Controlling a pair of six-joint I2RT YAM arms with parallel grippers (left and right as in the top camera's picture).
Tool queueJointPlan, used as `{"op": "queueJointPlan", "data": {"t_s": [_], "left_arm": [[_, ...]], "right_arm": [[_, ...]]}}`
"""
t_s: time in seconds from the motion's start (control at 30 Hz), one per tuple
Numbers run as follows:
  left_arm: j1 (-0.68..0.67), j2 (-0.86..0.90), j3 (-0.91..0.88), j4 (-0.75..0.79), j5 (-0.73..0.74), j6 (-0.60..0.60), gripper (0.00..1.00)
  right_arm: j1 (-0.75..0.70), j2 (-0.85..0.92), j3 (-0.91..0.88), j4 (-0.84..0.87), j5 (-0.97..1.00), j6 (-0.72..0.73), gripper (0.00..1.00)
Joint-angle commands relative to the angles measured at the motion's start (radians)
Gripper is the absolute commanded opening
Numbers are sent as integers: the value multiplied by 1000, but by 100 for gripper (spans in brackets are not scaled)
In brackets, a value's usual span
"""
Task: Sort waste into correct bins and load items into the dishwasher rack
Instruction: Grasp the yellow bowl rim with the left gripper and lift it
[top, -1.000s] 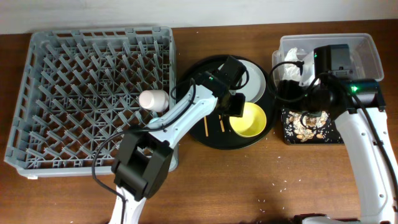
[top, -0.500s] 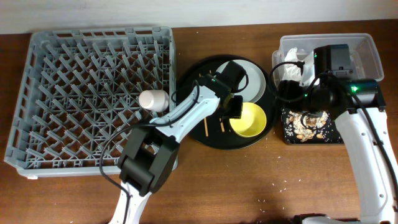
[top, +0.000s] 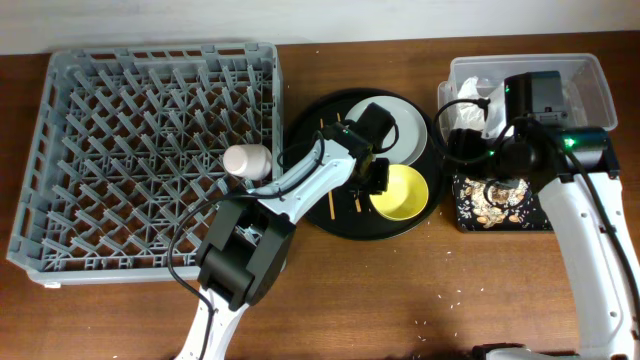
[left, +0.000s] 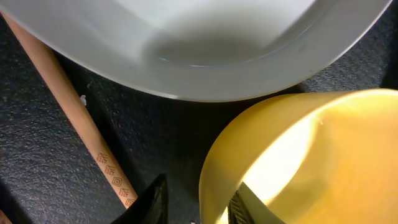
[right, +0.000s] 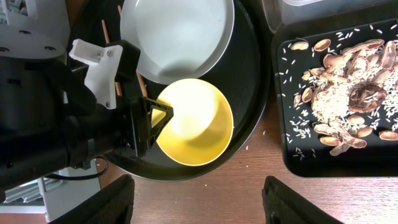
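The yellow bowl (top: 402, 193) sits on the round black tray beside the pale plate (top: 405, 128). My left gripper (top: 378, 178) is open and straddles the bowl's left rim (left: 311, 162): one finger is inside, the other outside and a little off the wall (left: 200, 194). Two chopsticks (top: 332, 202) lie on the round tray; one shows in the left wrist view (left: 74, 118). The pink cup (top: 247, 160) lies at the dishwasher rack's (top: 150, 150) right edge. My right gripper (right: 205, 205) is open and empty, high above the table. Food scraps (right: 348, 93) lie in the shallow black tray (top: 462, 215). A white napkin (top: 478, 100) lies in the clear tub (top: 595, 75). The wrapper and blue cup do not show.
The round black tray (top: 310, 130) stands between the rack and the bins. The right arm (top: 590, 230) runs along the table's right side over the bins. Rice grains are scattered on the wood in front (top: 455, 295).
The left arm's lower links have swung slightly to the right. Its gripper stays at the bowl's rim. The right arm has not moved.
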Motion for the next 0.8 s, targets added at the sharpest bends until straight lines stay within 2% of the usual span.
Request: {"op": "queueJointPlan", "data": {"t_s": [0.0, 0.1, 0.23, 0.27, 0.3, 0.33, 0.47, 0.6, 0.67, 0.77], "left_arm": [[2, 6, -6, 2, 7, -6, 30], [2, 6, -6, 2, 7, -6, 30], [2, 6, -6, 2, 7, -6, 25], [2, 6, -6, 2, 7, -5, 21], [2, 6, -6, 2, 7, -5, 6], [3, 6, -6, 2, 7, -5, 1], [13, -5, 27, -43, 10, 3, 1], [48, -48, 148, -182, 6, 135, 1], [83, -89, 235, -272, -69, 178, 1], [144, -150, 331, -356, -333, 183, 1]], "right_arm": [[-7, 10, 10, 0, 20, -11, 67], [-7, 10, 10, 0, 20, -11, 67], [-7, 10, 10, 0, 20, -11, 67], [-7, 10, 10, 0, 20, -11, 67], [-7, 10, 10, 0, 20, -11, 67], [-7, 10, 10, 0, 20, -11, 67], [-7, 11, 10, -1, 35, -14, 67], [-7, 11, 10, -1, 46, -14, 67], [-7, 11, 10, -1, 46, -14, 67], [-7, 11, 10, 0, 46, -14, 67]]}}
